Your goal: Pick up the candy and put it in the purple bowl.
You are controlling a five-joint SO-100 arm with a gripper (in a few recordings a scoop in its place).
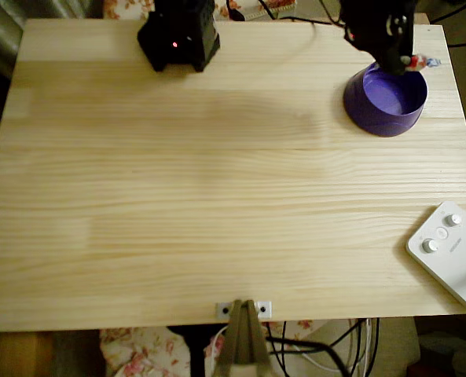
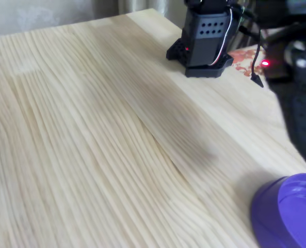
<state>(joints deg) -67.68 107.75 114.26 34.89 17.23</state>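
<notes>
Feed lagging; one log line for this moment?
gripper: shut on small wrapped candy | position: over rim of glossy purple plastic bowl | candy: not released

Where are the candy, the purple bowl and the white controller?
candy [image 1: 423, 61]: overhead view, on its wrapper
purple bowl [image 1: 378, 118]: overhead view, on its outer wall
white controller [image 1: 460, 267]: overhead view, on its flat top
</notes>
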